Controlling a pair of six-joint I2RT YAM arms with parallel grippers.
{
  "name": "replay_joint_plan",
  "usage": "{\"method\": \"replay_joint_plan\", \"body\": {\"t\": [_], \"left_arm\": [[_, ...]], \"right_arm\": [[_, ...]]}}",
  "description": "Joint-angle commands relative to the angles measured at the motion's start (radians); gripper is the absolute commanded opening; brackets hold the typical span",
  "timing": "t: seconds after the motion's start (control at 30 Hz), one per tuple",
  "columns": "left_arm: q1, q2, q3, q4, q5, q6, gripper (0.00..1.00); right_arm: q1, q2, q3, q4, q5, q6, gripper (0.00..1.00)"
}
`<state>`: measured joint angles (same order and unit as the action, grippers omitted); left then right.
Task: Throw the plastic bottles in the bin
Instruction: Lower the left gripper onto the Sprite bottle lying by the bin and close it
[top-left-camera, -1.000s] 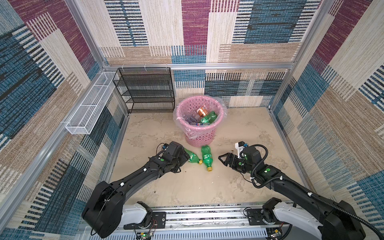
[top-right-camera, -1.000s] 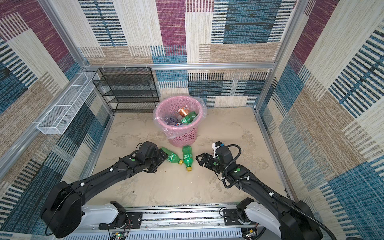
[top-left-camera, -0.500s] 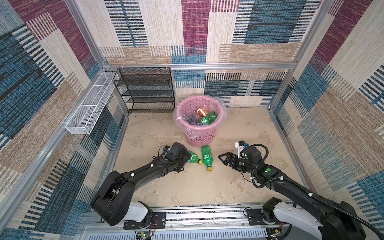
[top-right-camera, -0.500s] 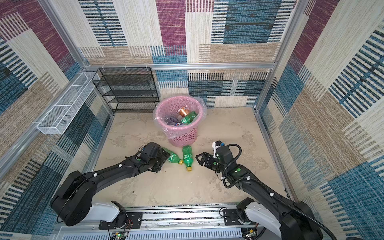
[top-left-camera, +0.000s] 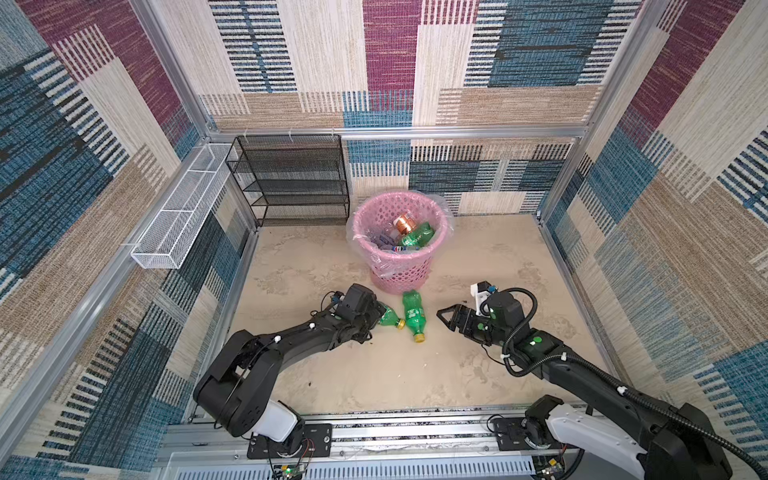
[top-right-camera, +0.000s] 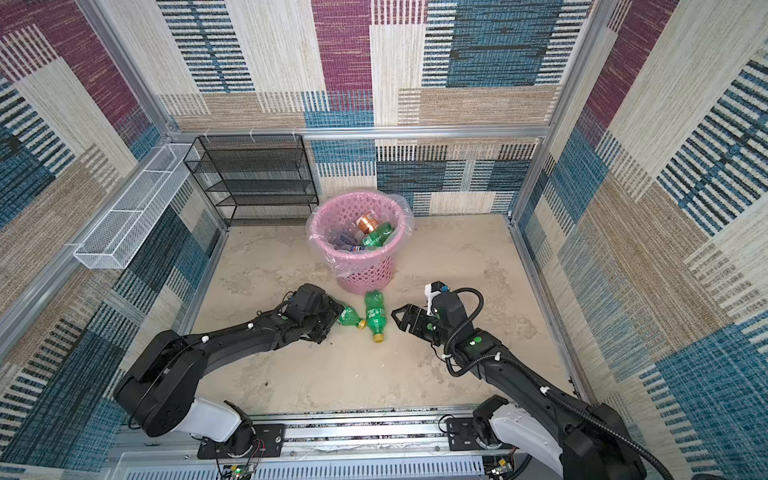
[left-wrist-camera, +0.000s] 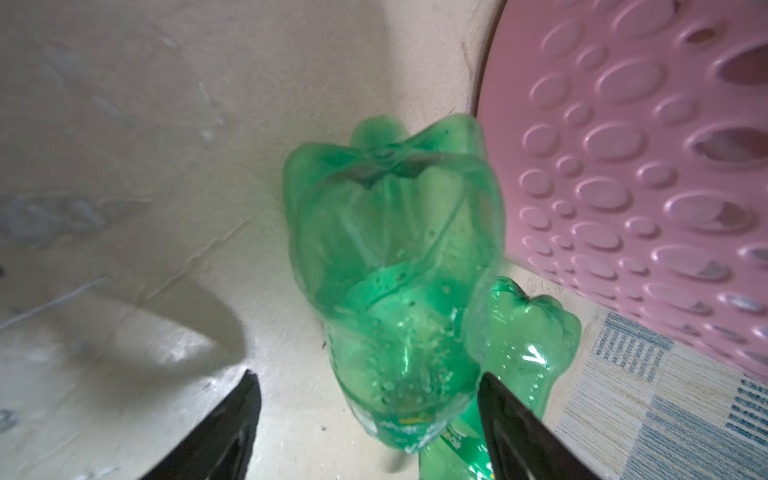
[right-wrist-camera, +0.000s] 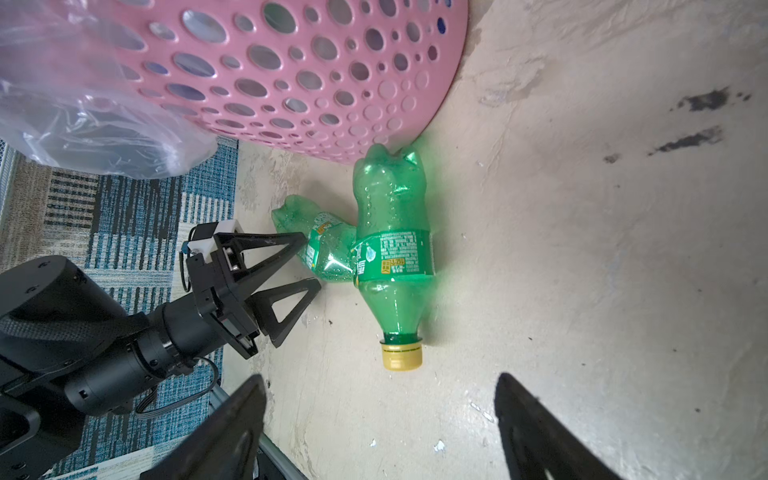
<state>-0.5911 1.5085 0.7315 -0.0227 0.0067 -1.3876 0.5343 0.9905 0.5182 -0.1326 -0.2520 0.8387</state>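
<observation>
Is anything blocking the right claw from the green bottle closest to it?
No. Only bare floor lies between the open right gripper and that green bottle; the second bottle lies on its far side.

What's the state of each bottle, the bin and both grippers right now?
bin: upright, lined, several bottles inside
left green bottle: lying on the floor, capped
right green bottle: lying on the floor, capped, ungripped, base at the bin's foot
left gripper: open, jaws either side of the left green bottle
right gripper: open, empty
</observation>
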Motion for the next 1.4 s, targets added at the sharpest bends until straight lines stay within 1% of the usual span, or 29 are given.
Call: {"method": "replay_joint_plan", "body": {"t": [0.0,0.37,0.6,0.87,1.07,1.2,1.37], "left_arm": [[0.0,0.006,0.015,0.023,-0.004,-0.008,0.83],[-0.001,0.068,0.059,-0.004,0.002,0.031,0.81],[0.0,0.058,0.05,-0.055,-0.01,0.082,0.8],[0.002,-0.011,-0.009,-0.154,-0.027,0.186,0.75],[0.008,-0.091,-0.063,-0.205,-0.04,0.231,0.7],[0.014,-0.136,-0.069,-0.25,-0.047,0.277,0.7],[0.034,-0.13,-0.038,-0.29,-0.015,0.353,0.7]], "right_arm": [[0.0,0.004,-0.002,0.019,0.007,-0.009,0.87],[0.0,0.0,-0.008,0.025,0.004,-0.004,0.87],[-0.001,-0.006,-0.019,0.027,0.008,-0.004,0.87],[0.0,-0.006,-0.028,0.037,0.006,-0.001,0.87],[-0.001,0.009,-0.033,0.053,-0.003,0.001,0.86],[-0.001,0.011,-0.033,0.056,-0.003,0.002,0.86],[-0.001,0.01,-0.034,0.056,-0.003,0.003,0.86]]}}
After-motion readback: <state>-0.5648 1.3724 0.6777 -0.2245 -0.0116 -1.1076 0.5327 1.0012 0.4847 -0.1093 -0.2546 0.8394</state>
